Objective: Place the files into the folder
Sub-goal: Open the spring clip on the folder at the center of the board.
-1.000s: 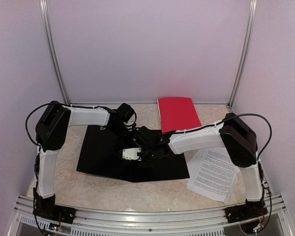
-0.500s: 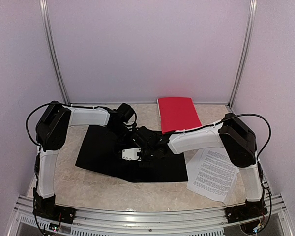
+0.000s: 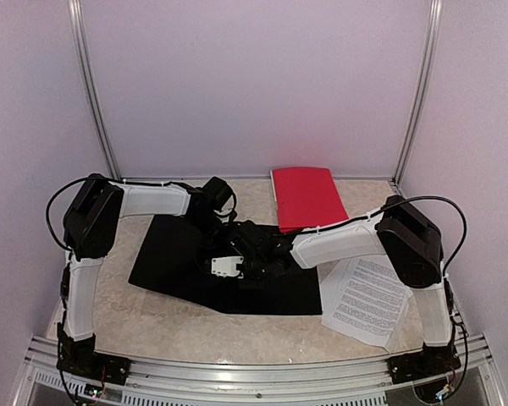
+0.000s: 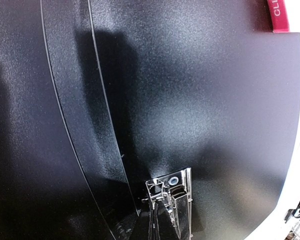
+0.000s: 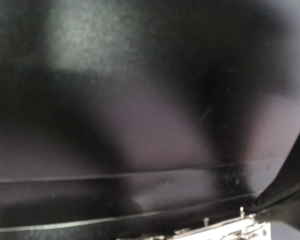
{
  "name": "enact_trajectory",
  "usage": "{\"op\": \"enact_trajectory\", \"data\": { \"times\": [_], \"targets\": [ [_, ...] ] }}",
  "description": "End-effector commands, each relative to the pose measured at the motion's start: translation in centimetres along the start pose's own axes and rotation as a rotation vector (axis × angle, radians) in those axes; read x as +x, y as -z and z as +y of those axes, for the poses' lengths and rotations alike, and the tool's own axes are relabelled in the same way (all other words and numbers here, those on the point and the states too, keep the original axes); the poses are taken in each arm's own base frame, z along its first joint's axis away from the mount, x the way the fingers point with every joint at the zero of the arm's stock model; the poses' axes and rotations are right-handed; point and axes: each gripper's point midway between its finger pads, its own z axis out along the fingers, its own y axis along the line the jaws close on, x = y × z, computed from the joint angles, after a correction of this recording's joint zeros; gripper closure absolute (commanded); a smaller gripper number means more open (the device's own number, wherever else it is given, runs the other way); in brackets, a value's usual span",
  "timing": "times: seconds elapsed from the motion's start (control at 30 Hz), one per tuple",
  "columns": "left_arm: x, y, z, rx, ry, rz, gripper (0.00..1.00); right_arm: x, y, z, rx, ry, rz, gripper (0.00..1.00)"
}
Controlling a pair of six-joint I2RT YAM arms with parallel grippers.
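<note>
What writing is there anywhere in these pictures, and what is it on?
"CLI": white letters on a red strip in the corner of the left wrist view, cut off by the picture's edge.
Printed sheet: dense black lines, too small to read.
Black folder and red folder: no writing visible.

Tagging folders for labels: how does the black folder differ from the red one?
The black folder lies spread open, its spine creases and metal clip showing; the red folder looks closed. The black folder sits mid-table, the red folder at the far right, by the back wall. Spread out, the black folder covers more surface than the red folder. Both lie flat on the table.
</note>
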Motion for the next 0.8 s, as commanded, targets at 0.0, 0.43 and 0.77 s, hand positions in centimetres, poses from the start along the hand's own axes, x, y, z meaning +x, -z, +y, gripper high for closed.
{"op": "enact_trajectory", "data": {
  "times": [0.0,0.43,0.77],
  "targets": [
    [5.5,-3.8,5.8,-0.216,0.005,0.179,1.00,7.4,-1.8,5.3,-0.139,0.006,0.234,1.00],
    [5.9,-3.9,7.5,-0.302,-0.072,0.191,1.00,10.8,-1.4,8.2,-0.214,0.014,0.334,1.00],
    [6.3,-3.8,8.9,-0.357,-0.153,0.183,1.00,11.7,0.2,6.2,-0.163,-0.021,0.356,1.00]
  ]
}}
